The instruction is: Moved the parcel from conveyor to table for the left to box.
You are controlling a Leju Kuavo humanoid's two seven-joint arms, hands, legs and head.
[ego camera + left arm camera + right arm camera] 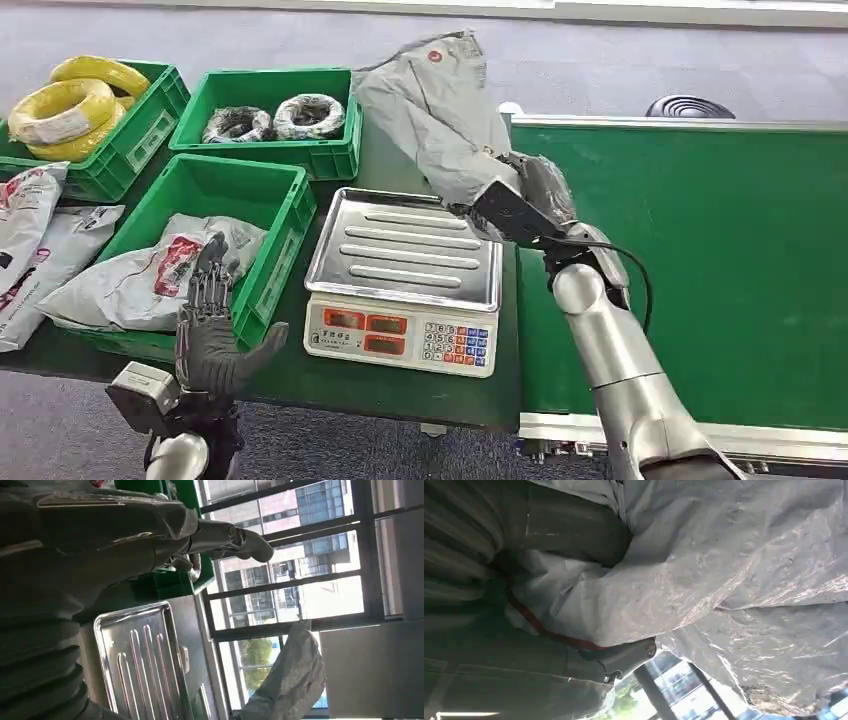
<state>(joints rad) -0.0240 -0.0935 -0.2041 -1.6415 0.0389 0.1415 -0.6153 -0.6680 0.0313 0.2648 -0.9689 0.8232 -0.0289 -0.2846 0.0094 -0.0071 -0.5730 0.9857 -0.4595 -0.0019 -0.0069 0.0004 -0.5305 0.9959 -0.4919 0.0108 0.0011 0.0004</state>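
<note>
While the left robot hand [212, 325] spreads empty, the right robot hand [528, 196] grips the parcel [432, 110] aloft.

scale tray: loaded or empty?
Empty. The scale tray shows bare ribbed metal; the grey parcel hangs above its far edge, gripped by the right hand.

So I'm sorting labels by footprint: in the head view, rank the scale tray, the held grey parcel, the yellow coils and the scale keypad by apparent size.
1. Scale tray
2. Grey parcel, though it hangs raised, nearer the camera, so its place against the tray is unsure
3. Yellow coils
4. Keypad
</note>
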